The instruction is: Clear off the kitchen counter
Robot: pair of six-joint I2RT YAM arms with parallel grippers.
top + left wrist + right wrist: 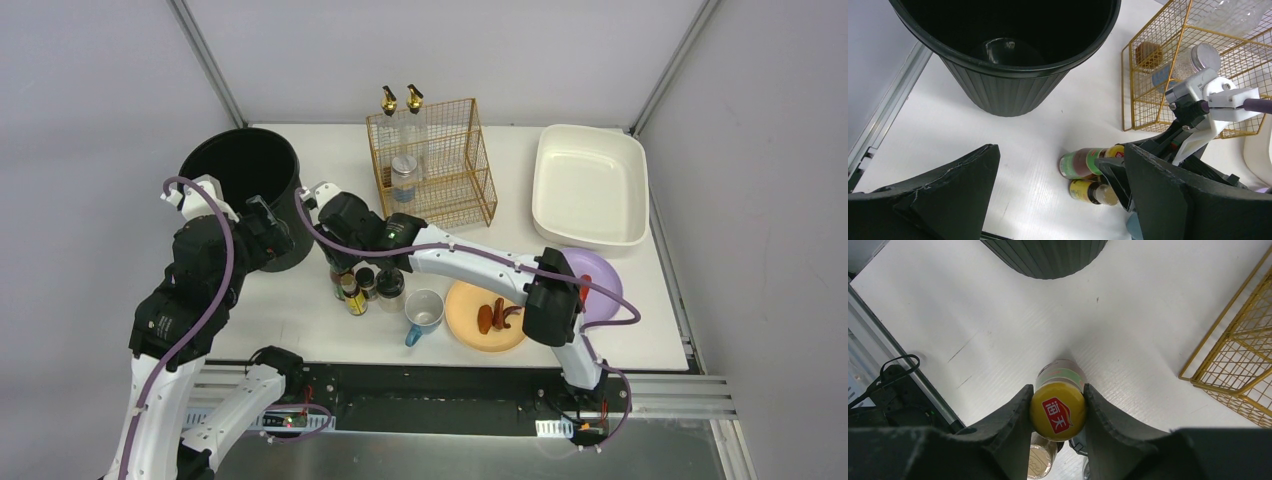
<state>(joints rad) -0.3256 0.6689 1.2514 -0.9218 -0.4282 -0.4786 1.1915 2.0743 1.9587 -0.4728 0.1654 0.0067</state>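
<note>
From above, the kitchen counter (300, 325) spreads white from the black bin (245, 165) at its back left corner. Right of the bin stands a gold rack (470, 190), and farther right a cream tub (588, 185). Just in front of the bin is a cluster of small bottles (365, 290), then a mug (424, 312), an orange plate (465, 305) and a purple bowl (600, 275) in a row running away to the right. The right arm (480, 262) reaches across to the bottles; the left arm (195, 270) sits against the bin's near side

From the left wrist, the left gripper (1058, 150) hangs wide apart and holds nothing, over bare counter in front of the bin

From the right wrist, the right gripper (1058, 387) has both pads pressed against the cap of the yellow-capped bottle (1058, 412), which stands upright on the counter in front of the bin
</note>
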